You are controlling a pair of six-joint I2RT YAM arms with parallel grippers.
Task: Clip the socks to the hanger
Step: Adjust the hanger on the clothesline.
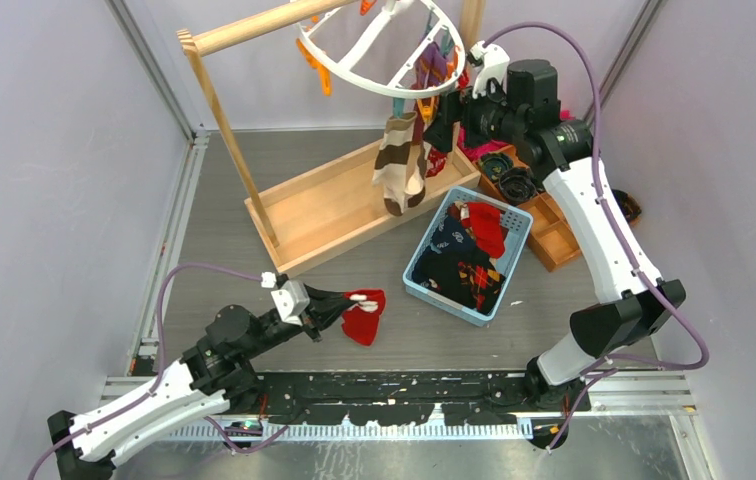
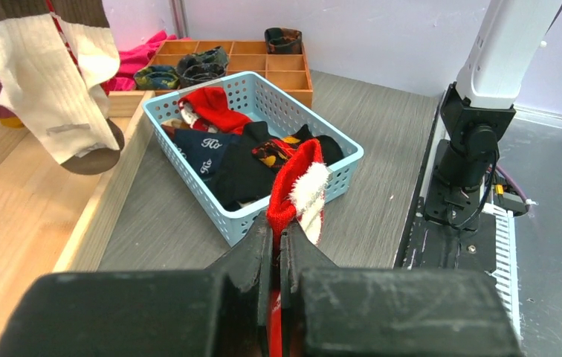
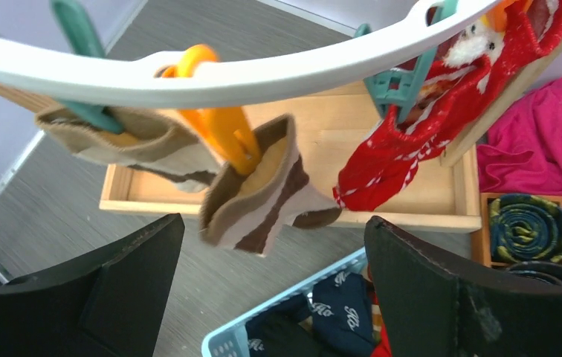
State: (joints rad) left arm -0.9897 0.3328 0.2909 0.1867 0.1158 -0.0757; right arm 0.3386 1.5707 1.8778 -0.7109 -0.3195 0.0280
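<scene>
At the left, the left gripper (image 1: 344, 302) is clamped on a red sock (image 1: 366, 322) with a fluffy white cuff, well above the table near the blue basket (image 2: 300, 111). In the left wrist view the sock's lower part is hidden between the black fingers (image 2: 252, 256). In the middle, brown striped socks (image 1: 400, 165) hang pegged to the white hanger (image 1: 369, 55), its top cut off by the frame, and the white script on a navy sock (image 2: 202, 152) in the basket is too small to read. At the right, the right gripper (image 3: 270, 238) stands wide apart and empty just under the hanger's rim.
</scene>
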